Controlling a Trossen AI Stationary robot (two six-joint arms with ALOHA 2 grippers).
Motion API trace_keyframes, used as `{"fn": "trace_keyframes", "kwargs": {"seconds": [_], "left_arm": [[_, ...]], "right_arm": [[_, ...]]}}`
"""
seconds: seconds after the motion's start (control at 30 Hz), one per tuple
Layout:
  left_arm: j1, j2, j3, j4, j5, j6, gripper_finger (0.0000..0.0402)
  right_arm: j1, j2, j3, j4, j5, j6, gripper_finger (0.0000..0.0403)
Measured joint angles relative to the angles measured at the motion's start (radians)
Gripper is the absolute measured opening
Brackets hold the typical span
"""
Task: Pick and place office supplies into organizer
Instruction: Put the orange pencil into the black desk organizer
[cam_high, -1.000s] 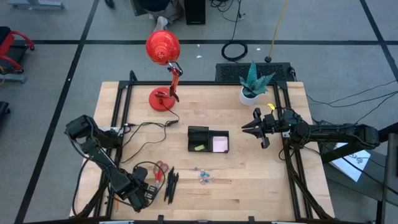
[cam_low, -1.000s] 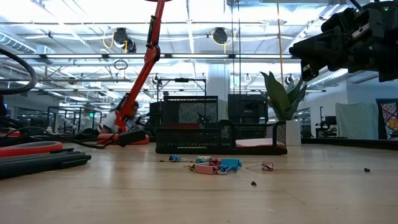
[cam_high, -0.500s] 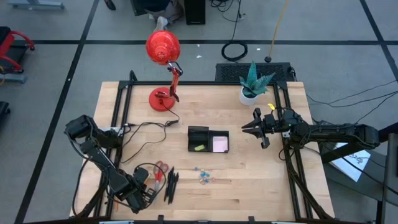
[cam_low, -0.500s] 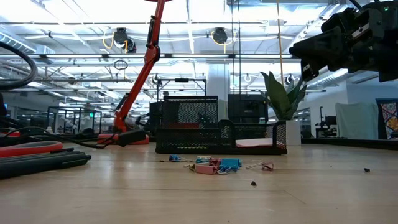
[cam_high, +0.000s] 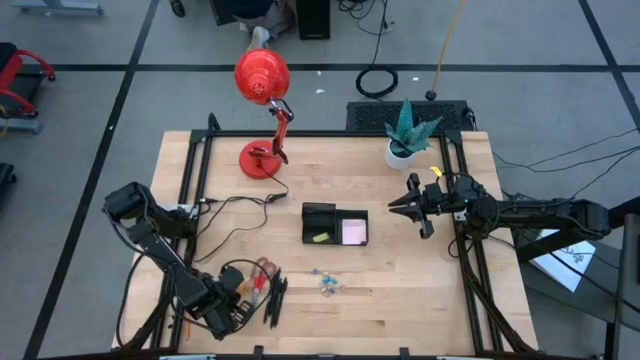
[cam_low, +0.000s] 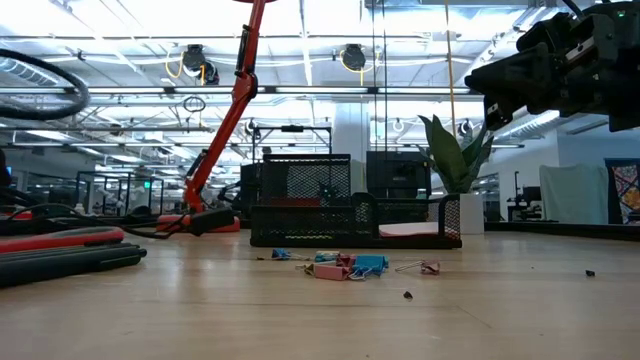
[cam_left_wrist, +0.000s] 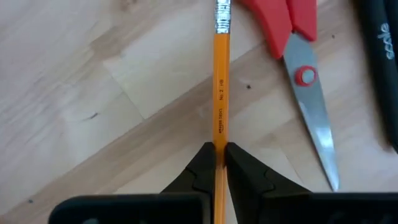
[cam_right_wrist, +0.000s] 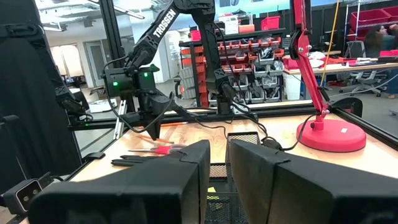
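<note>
Orange pencil (cam_left_wrist: 220, 93), light, stiff, slick-sided, prob. best nipped mid-shaft: held just above counter (cam_high: 400, 290) at approx. 7 o'clock, pinched by left hand (cam_left_wrist: 219, 163), beside scissors (cam_left_wrist: 298, 56); right hand (cam_high: 405, 207) idle at 3 o'clock, fingers nearly together.

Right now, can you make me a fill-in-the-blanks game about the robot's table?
1. The left gripper is shut on the orange ____.
2. The scissors beside it have ____ handles.
3. The lamp on the table is ____.
4. The pink pad lies inside the black ____.

Missing words: pencil, red, red, organizer.
</note>
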Motion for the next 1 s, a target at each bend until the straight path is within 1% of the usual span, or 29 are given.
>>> {"fn": "trace_keyframes", "kwargs": {"seconds": [0.13, 0.27, 0.33, 0.5, 0.6, 0.67, 0.8, 0.93, 1.0], "left_arm": [[0.000, -0.027, 0.000, -0.002, -0.010, 0.016, 0.0030], [0.000, -0.049, 0.001, -0.001, -0.068, 0.045, 0.0030], [0.003, -0.062, 0.002, 0.001, -0.112, 0.075, 0.0030], [0.030, -0.098, 0.002, 0.032, -0.290, 0.231, 0.0030], [0.060, -0.119, 0.004, 0.068, -0.396, 0.378, 0.0030], [0.085, -0.138, 0.004, 0.099, -0.459, 0.501, 0.0030], [0.155, -0.169, 0.004, 0.212, -0.545, 0.785, 0.0030], [0.236, -0.191, 0.005, 0.386, -0.615, 1.110, 0.0030], [0.277, -0.199, 0.005, 0.492, -0.634, 1.287, 0.0030]], "right_arm": [[0.000, 0.000, 0.000, 0.000, 0.001, 0.000, 0.0059], [0.000, 0.000, 0.000, 0.000, 0.002, 0.000, 0.0059], [0.000, 0.000, 0.000, 0.000, 0.002, 0.000, 0.0059], [0.000, 0.000, 0.000, 0.000, 0.002, -0.004, 0.0059], [0.000, 0.000, 0.000, 0.000, 0.002, -0.003, 0.0059], [0.000, 0.000, 0.000, 0.000, 0.002, -0.004, 0.0059], [0.000, 0.000, 0.000, 0.000, 0.002, -0.002, 0.0059], [0.000, 0.000, 0.000, 0.000, 0.002, -0.001, 0.0059], [0.000, 0.000, 0.000, 0.000, 0.002, -0.001, 0.0059]]}}
